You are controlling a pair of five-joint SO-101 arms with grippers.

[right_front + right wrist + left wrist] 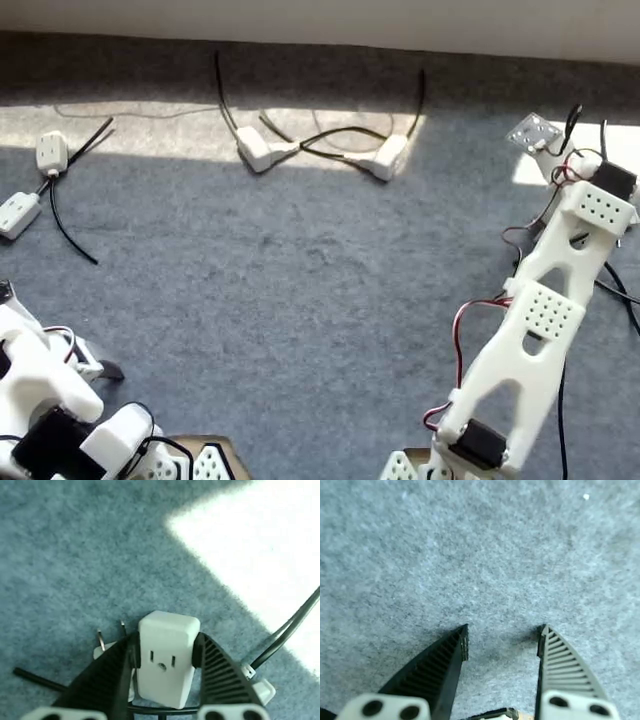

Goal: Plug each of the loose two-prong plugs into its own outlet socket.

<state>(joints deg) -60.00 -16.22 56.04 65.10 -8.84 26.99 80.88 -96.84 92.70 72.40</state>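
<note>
In the upper left of the high view a pair of white cord ends lies on the grey surface amid black cords, plug or socket I cannot tell; in the lower left the left arm sits folded, its left gripper spread apart over bare surface. At upper centre a second pair of white ends lies near each other; at the right the right arm stretches toward the upper right, its right gripper clamped on a white outlet socket, a two-prong plug just beside it.
</note>
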